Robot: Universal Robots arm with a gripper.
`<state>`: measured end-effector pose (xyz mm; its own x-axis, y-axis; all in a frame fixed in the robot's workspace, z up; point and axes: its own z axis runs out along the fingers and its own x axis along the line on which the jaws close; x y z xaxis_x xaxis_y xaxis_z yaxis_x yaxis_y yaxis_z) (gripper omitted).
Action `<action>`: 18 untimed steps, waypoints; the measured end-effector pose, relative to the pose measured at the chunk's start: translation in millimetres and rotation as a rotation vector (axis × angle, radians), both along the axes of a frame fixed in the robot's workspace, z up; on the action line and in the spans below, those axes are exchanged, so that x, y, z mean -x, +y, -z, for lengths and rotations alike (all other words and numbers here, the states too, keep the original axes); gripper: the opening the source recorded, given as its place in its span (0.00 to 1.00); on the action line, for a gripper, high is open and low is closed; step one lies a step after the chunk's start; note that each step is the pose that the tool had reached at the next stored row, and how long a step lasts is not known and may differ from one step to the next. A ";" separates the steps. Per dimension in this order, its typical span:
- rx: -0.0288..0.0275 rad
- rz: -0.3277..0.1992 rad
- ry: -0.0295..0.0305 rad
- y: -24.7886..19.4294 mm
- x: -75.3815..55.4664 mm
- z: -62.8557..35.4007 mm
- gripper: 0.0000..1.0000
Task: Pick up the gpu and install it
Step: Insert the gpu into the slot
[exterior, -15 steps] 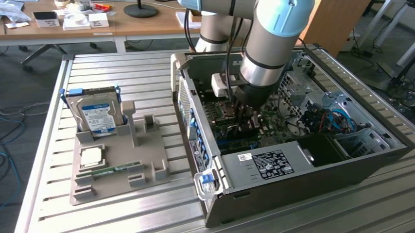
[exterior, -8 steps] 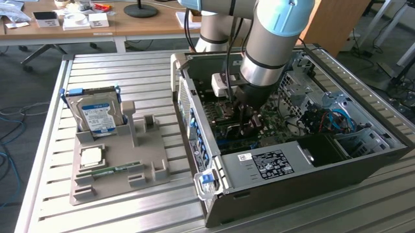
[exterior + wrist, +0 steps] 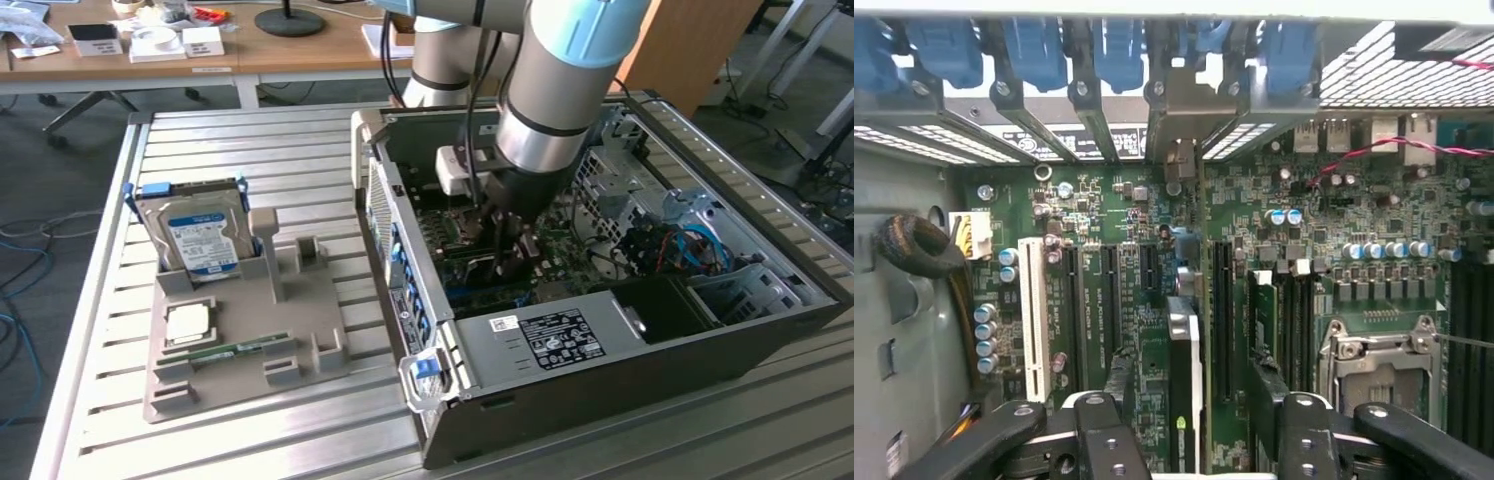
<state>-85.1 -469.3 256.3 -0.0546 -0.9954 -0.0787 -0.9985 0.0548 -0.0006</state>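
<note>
The gpu (image 3: pixel 1184 350) stands on edge in a slot of the green motherboard (image 3: pixel 1304 200). Its silvery end bracket (image 3: pixel 1176 130) lies against the rear slot openings of the case. My gripper (image 3: pixel 1192 378) straddles the card and is open. The fingers (image 3: pixel 1119 385) stand apart from the card on both sides, with a gap at each face. In the exterior view my gripper (image 3: pixel 514 255) reaches down into the open computer case (image 3: pixel 400 200), low over the board.
Blue slot latches (image 3: pixel 1104 50) line the rear of the case. A CPU socket (image 3: pixel 1379 360) and memory slots lie beside the card. The power supply (image 3: pixel 561 340) fills the near end. Outside, a grey holder (image 3: pixel 307 360) carries a hard drive (image 3: pixel 203 235), a chip (image 3: pixel 187 322) and a memory stick (image 3: pixel 240 350).
</note>
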 end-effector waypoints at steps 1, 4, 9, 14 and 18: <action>0.0000 0.000 0.0000 0.0 0.0 -2.4 0.58; -0.0001 0.000 0.0000 0.0 0.0 -9.3 0.58; 0.0000 0.000 0.0001 0.0 0.0 -23.7 0.58; 0.0000 0.000 0.0001 0.0 0.0 -38.6 0.58; -0.0001 0.000 0.0000 0.0 0.0 -47.2 0.58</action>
<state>-85.1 -469.3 303.6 -0.0546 -0.9954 -0.0787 -0.9985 0.0548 -0.0006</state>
